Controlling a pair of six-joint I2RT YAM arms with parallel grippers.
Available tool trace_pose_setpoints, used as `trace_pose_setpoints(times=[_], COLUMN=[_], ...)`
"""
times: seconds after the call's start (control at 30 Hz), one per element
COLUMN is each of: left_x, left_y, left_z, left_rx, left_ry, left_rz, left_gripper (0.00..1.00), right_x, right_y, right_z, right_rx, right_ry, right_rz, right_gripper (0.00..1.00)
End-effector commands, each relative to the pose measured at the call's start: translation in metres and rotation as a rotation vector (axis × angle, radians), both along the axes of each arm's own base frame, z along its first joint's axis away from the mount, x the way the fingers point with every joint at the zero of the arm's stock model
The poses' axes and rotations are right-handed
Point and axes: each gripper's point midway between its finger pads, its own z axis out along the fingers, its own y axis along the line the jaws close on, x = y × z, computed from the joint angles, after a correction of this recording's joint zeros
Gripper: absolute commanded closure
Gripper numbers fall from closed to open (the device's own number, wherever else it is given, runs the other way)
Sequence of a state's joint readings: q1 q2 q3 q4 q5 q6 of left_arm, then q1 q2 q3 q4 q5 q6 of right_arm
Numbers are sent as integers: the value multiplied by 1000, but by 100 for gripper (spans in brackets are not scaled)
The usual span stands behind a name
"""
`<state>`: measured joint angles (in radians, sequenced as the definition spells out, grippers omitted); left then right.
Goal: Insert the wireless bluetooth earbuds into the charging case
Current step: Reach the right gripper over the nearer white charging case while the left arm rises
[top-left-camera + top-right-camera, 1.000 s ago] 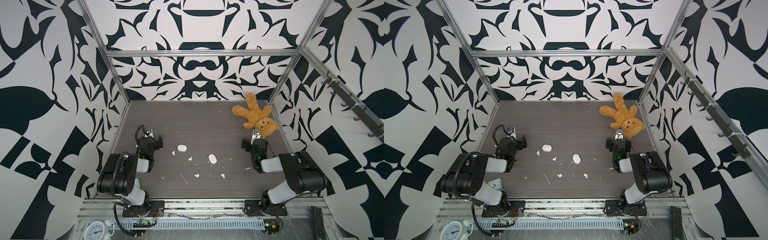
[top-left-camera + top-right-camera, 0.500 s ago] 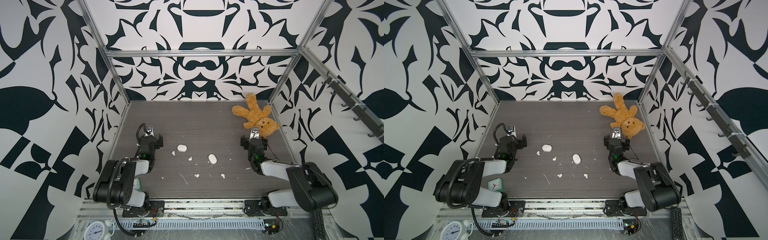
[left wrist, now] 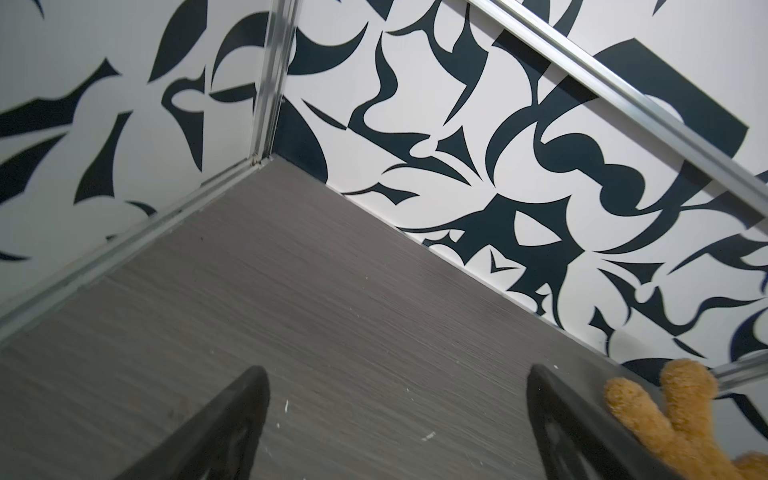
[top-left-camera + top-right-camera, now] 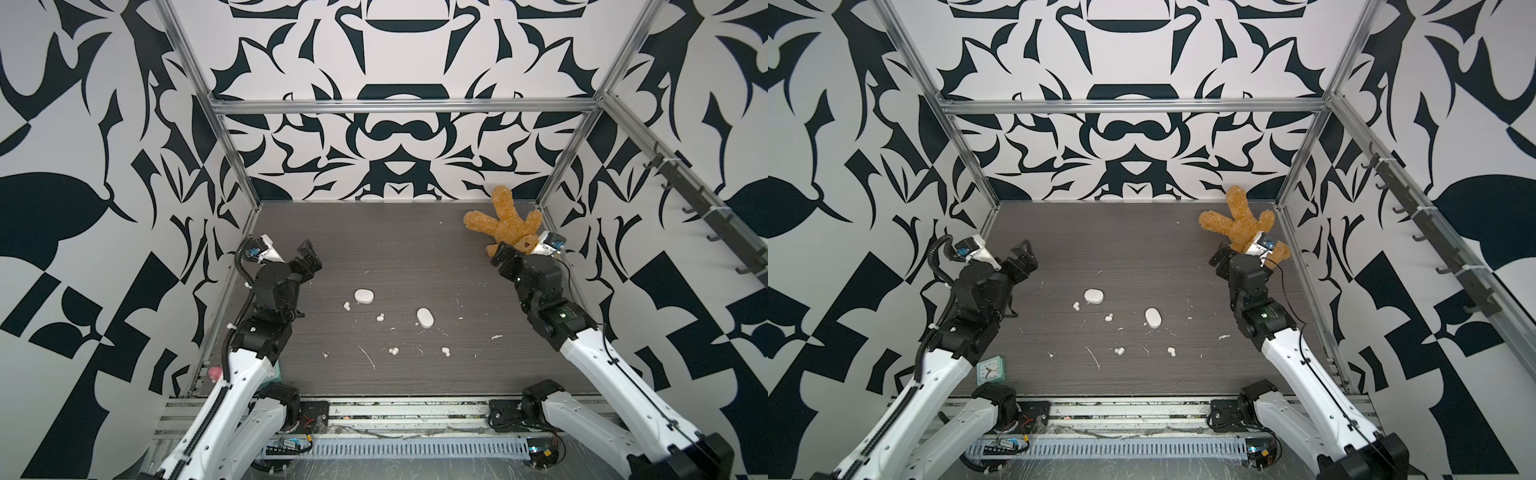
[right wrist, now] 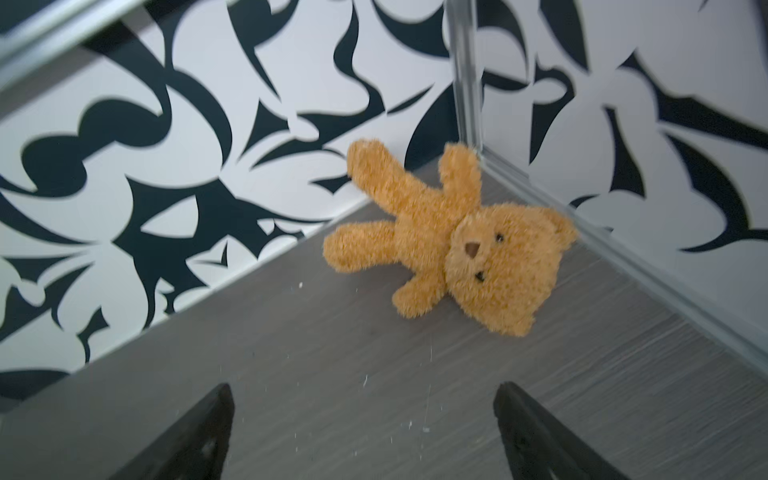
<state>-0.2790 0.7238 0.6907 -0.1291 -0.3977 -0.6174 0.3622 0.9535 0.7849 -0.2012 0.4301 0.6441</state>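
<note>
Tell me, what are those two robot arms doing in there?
Nothing is being handled right now. The left pincer and right pincer are both open and empty, off at the sides, aimed away from the middle. Four tiny white earbuds lie loose on the table, near two white cases that look shut. The job is to put the earbuds inside. A teddy lies in the far corner, by the right pincer.

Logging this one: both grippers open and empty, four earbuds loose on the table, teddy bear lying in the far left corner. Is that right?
One slip: the teddy bear lies in the far right corner, not the far left, as both top views show. The rest of the statement stands.
</note>
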Motion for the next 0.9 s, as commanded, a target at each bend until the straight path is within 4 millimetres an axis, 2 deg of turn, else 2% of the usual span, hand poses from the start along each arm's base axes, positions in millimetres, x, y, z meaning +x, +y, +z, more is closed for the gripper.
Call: trace_pose_setpoints(times=[0.0,0.13,0.23,0.4,0.53,0.7,0.87], left_x=[-27,-45,-56,-69,-79,-92,-97], left_y=[-10,-6,0,14,22,28,40], left_z=[-25,-35,-47,-58,-48,-50,-41], left_rx=[-67,79,172,184,193,196,208], left_ry=[195,373,476,485,463,450,393], left_rz=[-73,-115,-130,-65,-42,-24,39], left_gripper=[1,1,1,1,1,1,1], right_x=[-13,-25,-36,-45,-49,-50,-47], right_y=[48,109,140,190,233,267,303], right_z=[-16,-24,-31,-46,-53,-69,-81], right_rx=[63,-11,-84,-41,-74,-92,-40], right_ry=[200,375,440,524,576,710,774], right_rz=[123,252,287,358,429,450,479], right_gripper=[0,0,0,0,0,0,0])
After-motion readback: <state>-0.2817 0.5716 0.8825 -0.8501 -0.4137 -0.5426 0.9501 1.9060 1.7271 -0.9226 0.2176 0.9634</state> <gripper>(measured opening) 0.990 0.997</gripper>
